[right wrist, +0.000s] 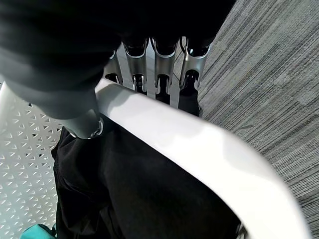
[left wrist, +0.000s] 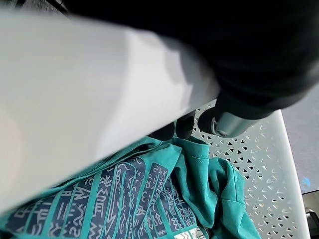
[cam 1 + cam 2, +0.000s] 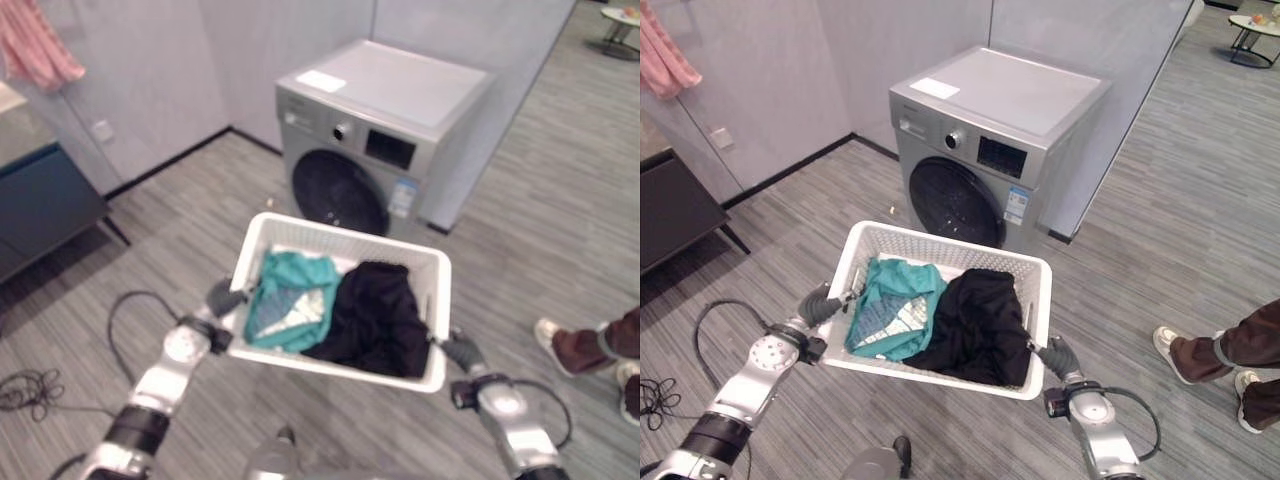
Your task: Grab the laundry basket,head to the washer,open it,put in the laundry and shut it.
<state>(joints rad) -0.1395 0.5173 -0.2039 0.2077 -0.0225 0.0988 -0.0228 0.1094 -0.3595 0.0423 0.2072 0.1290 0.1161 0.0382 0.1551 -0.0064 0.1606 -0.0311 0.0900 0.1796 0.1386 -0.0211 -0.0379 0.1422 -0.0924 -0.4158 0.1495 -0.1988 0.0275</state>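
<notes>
Fingers first: on my right hand the silver fingers curl down over the outside of the white perforated plastic laundry basket rim, with the thumb tucked inside against the wall, so that hand is clenched round the right rim. On my left hand the dark fingertips hook over the left rim into the basket, and I judge that grip closed on the rim too, though the rim hides most of it.

Between the two hands the basket hangs off the grey wood-look floor, level as far as I can tell. Inside lie a teal patterned garment on the left and a black garment on the right, heaped close to the near rim.

Beyond it, just past the far rim, stands the silver front-loading washing machine, its dark round door closed. A person's legs in brown trousers and pale shoes stand to the right.

My worries: both grips are only hooked over a smooth rim, so a jolt while walking could let one side slip and tip the laundry out. I must also put the basket down before a hand is free for the door, and I could bump the washer front if I step closer.
</notes>
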